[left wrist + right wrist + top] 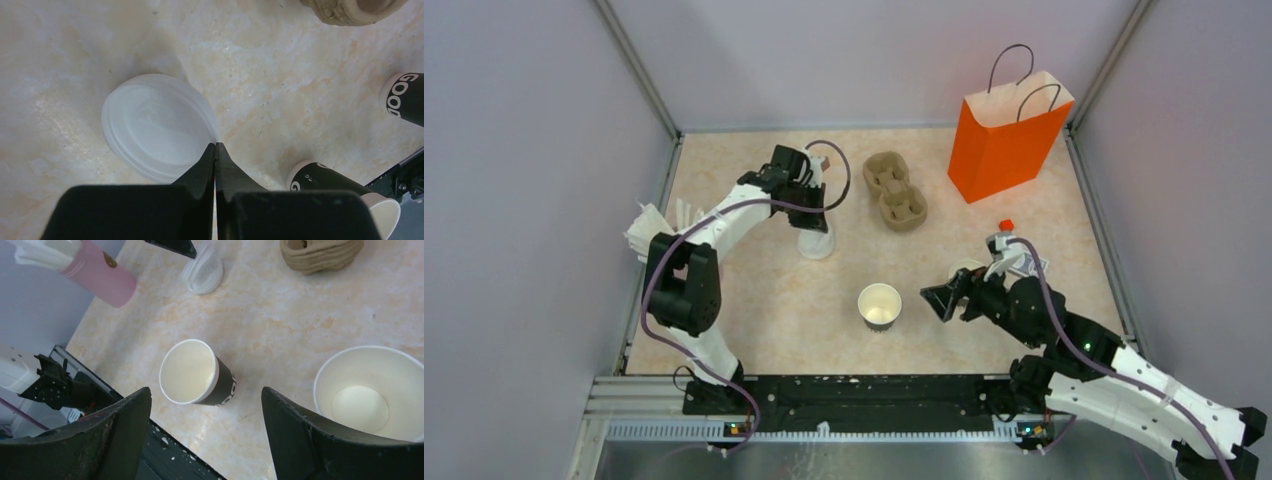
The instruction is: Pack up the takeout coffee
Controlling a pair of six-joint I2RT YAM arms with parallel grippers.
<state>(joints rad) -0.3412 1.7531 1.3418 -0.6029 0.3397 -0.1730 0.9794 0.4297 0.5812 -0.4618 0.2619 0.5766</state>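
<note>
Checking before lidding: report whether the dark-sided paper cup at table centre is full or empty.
Empty. The dark-sided paper cup stands lidless, its bare pale inside visible from above.

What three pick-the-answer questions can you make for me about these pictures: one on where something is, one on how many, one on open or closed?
1. Where is the orange bag?
A. far right corner
B. near left corner
C. in the middle

2. How many cups have no lid on?
A. one
B. two
C. four

3. How is the right pincer?
A. shut on a cup
B. shut on a lid
C. wide open

Answers: 1 A, it stands at the back on the right. 2 B, both cups show bare insides. 3 C, its jaws stand far apart.
</note>
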